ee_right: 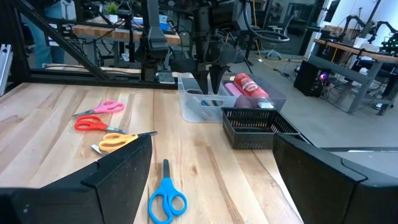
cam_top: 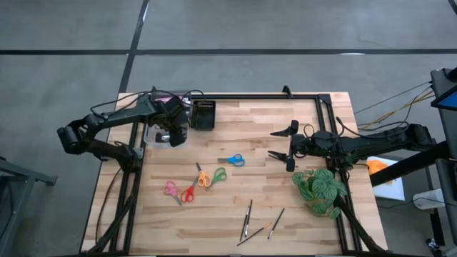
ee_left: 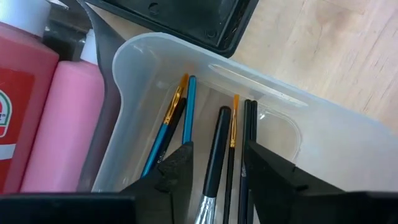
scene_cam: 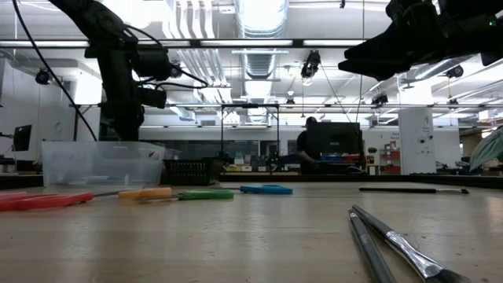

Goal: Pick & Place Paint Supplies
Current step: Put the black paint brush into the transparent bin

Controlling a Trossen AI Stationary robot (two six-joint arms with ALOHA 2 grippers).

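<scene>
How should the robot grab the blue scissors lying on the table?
Probably from straight above, pinching the narrow middle of the blue scissors where blades meet handles. They lie flat on the wooden table, apart from the other scissors, so the sides give nothing to hold. The right gripper, open, is nearest.

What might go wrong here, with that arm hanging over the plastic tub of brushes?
1. The left gripper hangs open right above the brushes in the clear tub; dipping lower, its fingers might knock them or the tub's wall.
2. The scissors lie close together on the table, some touching, so a grab may drag a neighbour.
3. The right gripper waits beside the plant, which its arm may brush.
</scene>
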